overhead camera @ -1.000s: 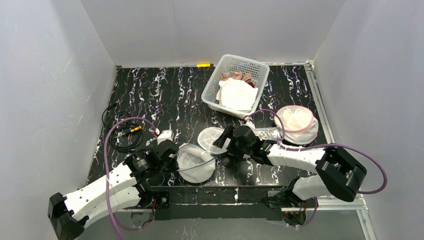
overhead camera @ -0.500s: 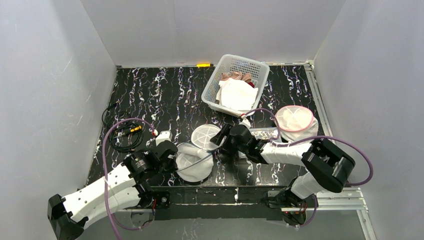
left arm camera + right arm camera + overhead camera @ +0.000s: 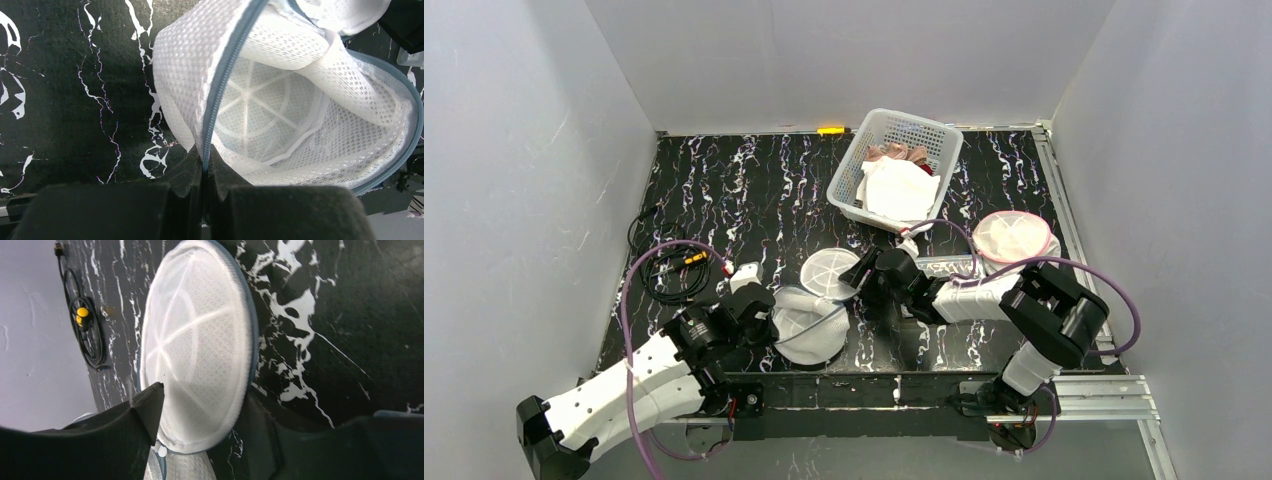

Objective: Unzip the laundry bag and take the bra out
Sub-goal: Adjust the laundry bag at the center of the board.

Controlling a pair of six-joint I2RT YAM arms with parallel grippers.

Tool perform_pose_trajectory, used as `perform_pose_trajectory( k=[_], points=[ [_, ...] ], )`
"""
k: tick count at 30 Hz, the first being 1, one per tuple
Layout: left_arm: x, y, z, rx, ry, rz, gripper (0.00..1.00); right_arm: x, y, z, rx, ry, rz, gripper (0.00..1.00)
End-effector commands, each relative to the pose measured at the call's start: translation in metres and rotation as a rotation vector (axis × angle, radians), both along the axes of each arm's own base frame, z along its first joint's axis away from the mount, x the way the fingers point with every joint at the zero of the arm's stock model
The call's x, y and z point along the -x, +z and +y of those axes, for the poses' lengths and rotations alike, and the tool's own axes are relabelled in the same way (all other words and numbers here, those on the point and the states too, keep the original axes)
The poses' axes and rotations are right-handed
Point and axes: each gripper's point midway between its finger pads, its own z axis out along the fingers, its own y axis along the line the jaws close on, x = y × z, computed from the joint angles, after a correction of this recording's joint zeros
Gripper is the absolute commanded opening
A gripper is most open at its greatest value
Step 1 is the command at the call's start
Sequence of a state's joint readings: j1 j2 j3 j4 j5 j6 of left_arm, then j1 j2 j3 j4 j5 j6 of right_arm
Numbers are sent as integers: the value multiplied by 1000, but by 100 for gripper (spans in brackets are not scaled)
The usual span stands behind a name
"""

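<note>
The left gripper (image 3: 204,166) is pinching the grey zipper (image 3: 220,85) edge of the bag (image 3: 812,328), its fingers pressed together on the near rim, held up above the black table (image 3: 754,190). The bag is lying open near the front edge of the table, between the two arms, with its mouth gaping upward. Through the opening the left wrist view is showing the white mesh walls and the star-shaped ribs of the base; folds of white fabric are bunching at the far side, and whether any of that is the bra cannot be told. The round mesh lid (image 3: 197,345) is standing tilted up just behind the bag. The right gripper (image 3: 202,405) is sitting at the lid's lower edge with one finger on either side of it; whether it is actually clamping the rim cannot be told. A white basket (image 3: 852,165) with pale and pink cloth in it is sitting at the back of the table, a second, pink-rimmed bag (image 3: 1014,238) is lying to the right, and a coiled cable (image 3: 664,265) is lying to the left.
</note>
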State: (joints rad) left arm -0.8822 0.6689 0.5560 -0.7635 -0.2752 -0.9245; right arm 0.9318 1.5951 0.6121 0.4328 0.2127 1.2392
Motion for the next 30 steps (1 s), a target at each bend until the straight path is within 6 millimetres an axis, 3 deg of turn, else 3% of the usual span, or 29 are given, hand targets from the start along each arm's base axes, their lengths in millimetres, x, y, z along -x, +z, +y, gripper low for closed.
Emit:
perform_pose_trajectory(
  k=[1, 6, 12, 21, 30],
  points=[
    [4, -4, 6, -13, 19, 16, 0, -20, 34, 16, -97, -25, -122, 59],
    [5, -3, 8, -21, 21, 20, 0, -28, 47, 13, -81, -25, -213, 33],
    [4, 1, 10, -19, 30, 10, 0, -36, 86, 13, -26, 46, -398, 2],
    [-17, 33, 12, -78, 26, -87, 0, -35, 157, -22, 269, 198, -736, 1],
    [-85, 83, -10, -272, -2, -249, 0, -27, 216, -74, 557, 226, -1027, 1]
  ],
)
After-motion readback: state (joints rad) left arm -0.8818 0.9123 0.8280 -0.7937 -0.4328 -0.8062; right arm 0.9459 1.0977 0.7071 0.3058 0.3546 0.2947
